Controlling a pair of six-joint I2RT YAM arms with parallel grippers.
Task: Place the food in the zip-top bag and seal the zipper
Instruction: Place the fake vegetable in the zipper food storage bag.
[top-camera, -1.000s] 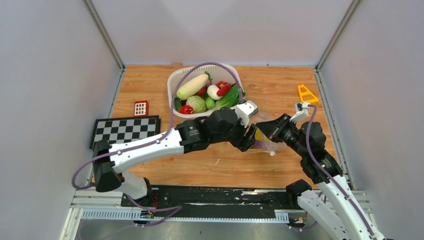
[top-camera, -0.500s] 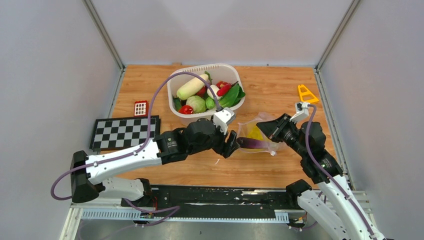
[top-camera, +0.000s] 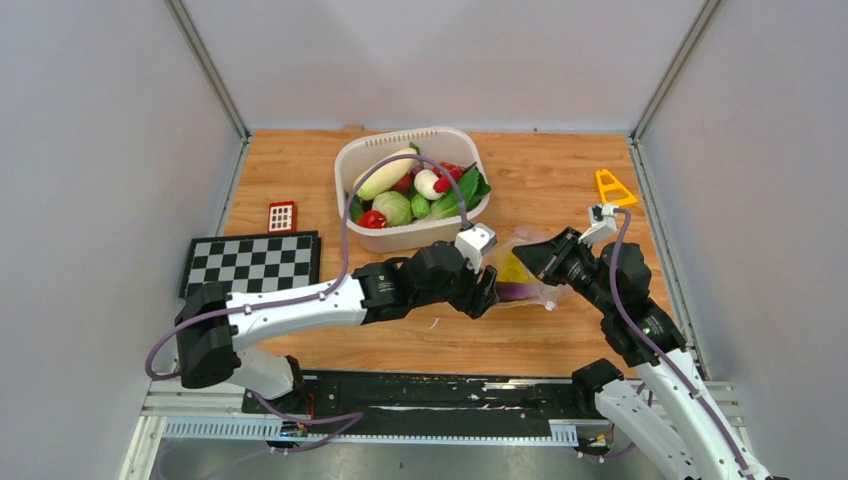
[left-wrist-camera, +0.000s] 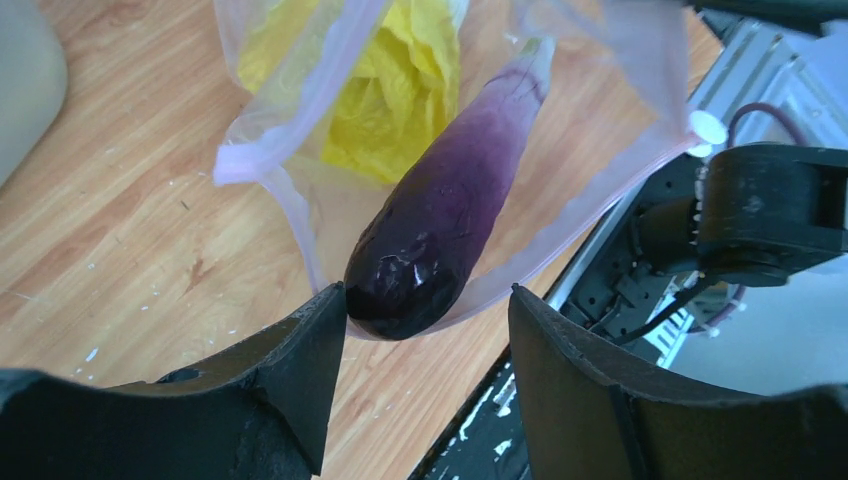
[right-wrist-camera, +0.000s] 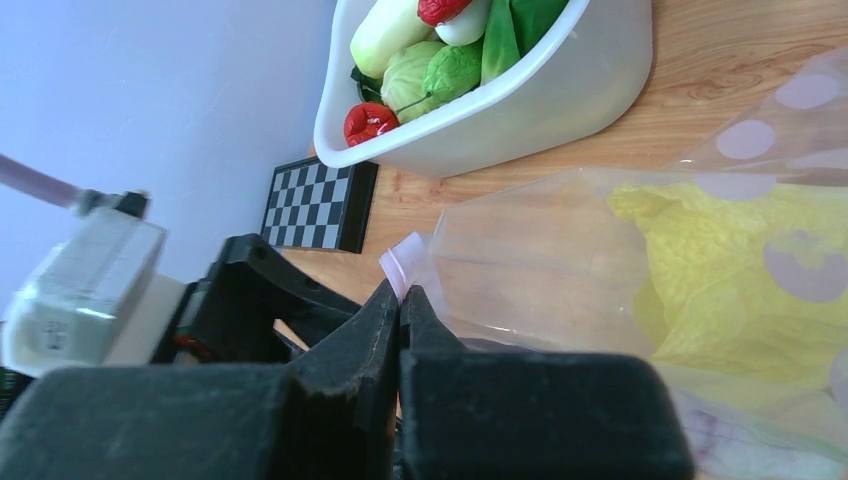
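Observation:
The zip-top bag (top-camera: 520, 248) lies right of the table's centre with its mouth toward the left arm. A yellow cabbage (left-wrist-camera: 400, 90) is inside it, and a purple eggplant (left-wrist-camera: 440, 215) lies half in the mouth, dark end outward. My left gripper (left-wrist-camera: 428, 305) is open right at that end; its left fingertip (left-wrist-camera: 325, 310) is almost touching the eggplant. My right gripper (right-wrist-camera: 402, 292) is shut on the bag's upper edge at the pale pink zipper (left-wrist-camera: 330, 80) and holds the mouth up. The rest of the food (top-camera: 415, 195) sits in the white tub (top-camera: 410, 238).
A checkerboard mat (top-camera: 250, 262) lies at the left. A small red block (top-camera: 282, 216) is behind it. An orange triangular piece (top-camera: 614, 188) rests at the far right. Grey walls close in three sides, and a black rail runs along the near edge.
The left gripper pulled back out of the bag mouth to the left, leaving the eggplant there, then came forward again to its dark end. The right gripper has kept its hold.

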